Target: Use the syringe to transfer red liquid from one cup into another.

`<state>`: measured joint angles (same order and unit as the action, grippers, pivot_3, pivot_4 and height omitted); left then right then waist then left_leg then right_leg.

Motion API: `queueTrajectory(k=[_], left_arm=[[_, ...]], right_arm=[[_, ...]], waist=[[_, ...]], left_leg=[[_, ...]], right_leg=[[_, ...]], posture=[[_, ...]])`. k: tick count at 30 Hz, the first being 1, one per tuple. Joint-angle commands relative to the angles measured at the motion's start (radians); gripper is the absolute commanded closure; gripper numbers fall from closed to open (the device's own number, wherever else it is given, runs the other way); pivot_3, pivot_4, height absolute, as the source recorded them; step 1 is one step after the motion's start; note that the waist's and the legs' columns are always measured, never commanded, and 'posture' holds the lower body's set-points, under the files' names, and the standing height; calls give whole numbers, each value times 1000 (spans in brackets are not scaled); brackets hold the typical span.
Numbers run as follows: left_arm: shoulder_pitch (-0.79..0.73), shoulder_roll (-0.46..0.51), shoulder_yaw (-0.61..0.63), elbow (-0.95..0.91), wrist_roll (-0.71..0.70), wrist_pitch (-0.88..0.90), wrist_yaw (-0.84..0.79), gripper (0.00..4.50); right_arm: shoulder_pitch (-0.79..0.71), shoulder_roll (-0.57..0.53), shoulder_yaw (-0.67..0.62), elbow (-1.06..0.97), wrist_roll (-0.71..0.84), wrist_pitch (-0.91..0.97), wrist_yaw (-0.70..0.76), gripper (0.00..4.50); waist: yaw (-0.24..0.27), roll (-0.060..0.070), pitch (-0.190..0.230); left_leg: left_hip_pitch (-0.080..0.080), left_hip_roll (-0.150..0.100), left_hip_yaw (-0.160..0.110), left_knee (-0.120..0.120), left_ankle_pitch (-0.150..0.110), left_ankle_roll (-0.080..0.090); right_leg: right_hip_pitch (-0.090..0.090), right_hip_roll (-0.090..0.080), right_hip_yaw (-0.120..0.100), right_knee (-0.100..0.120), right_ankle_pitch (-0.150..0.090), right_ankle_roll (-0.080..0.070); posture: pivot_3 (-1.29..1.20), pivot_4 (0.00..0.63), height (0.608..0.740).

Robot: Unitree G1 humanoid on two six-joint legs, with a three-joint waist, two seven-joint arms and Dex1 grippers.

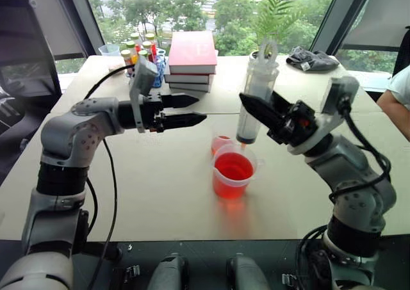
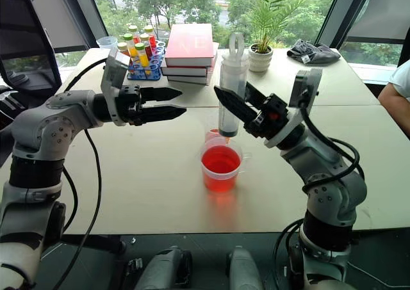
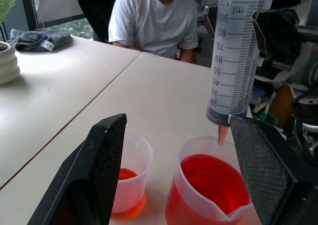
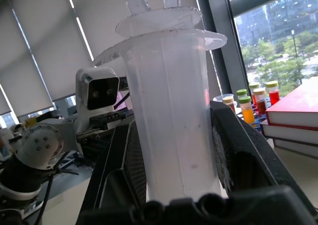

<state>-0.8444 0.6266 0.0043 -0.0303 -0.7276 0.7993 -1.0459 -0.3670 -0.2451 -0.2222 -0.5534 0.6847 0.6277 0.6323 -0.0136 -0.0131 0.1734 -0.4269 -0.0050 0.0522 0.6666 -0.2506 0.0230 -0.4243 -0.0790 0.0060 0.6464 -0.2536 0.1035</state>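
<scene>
My right gripper (image 1: 257,107) is shut on the barrel of the syringe (image 1: 259,79) and holds it upright. The plunger is pushed in and its dark seal sits near the bottom of the barrel (image 3: 236,61). The orange-red tip (image 3: 222,134) hangs at the far rim of the larger cup (image 1: 232,173), which holds plenty of red liquid (image 3: 211,183). Just behind it stands the smaller cup (image 1: 220,142) with a little red liquid at its bottom (image 3: 128,192). My left gripper (image 1: 201,110) is open and empty, level, pointing at the syringe from the left, a short way off.
A stack of red books (image 1: 191,59) and a rack of coloured vials (image 1: 142,50) stand at the back of the table. A potted plant (image 2: 261,54) and a dark cloth (image 1: 312,61) lie farther right. A person in a white shirt (image 3: 154,16) sits at the right edge.
</scene>
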Motion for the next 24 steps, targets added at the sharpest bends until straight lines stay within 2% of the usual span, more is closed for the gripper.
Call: queueTrajectory(k=[1, 4, 8, 23, 24], left_arm=[[-56, 7, -1, 6, 4, 5, -27, 1119], [-88, -6, -8, 23, 0, 10, -37, 1119], [-127, -44, -26, 46, 7, 2, -42, 1119], [-189, -228, -86, 158, 113, -105, -43, 1119], [-192, -242, -86, 165, 120, -113, -36, 1376]], right_arm=[[58, 14, 87, 25, -101, -185, 42, 3081], [122, 13, 139, 78, -163, -295, 67, 3081], [141, 12, 167, 109, -181, -353, 64, 3081], [154, -32, 204, 120, -177, -375, 60, 3081], [154, -36, 204, 119, -174, -373, 60, 3081]], waist=[[0, 0, 0], [0, 0, 0], [2, 0, 0], [2, 0, 0], [2, 0, 0]], left_leg=[[0, 0, 0, 0, 0, 0], [0, 0, 0, 0, 0, 0], [0, 0, 0, 0, 0, 0], [0, 0, 0, 1, 0, 0], [0, 0, 0, 1, 0, 0]], right_leg=[[0, 0, 0, 0, 0, 0], [0, 0, 0, 0, 0, 0], [0, 0, 0, 0, 0, 0], [0, 1, 0, 1, 0, 0], [0, 1, 0, 1, 0, 0]], posture=[[0, 150, 740], [0, 150, 740], [0, 150, 740], [0, 150, 740], [0, 150, 740]])
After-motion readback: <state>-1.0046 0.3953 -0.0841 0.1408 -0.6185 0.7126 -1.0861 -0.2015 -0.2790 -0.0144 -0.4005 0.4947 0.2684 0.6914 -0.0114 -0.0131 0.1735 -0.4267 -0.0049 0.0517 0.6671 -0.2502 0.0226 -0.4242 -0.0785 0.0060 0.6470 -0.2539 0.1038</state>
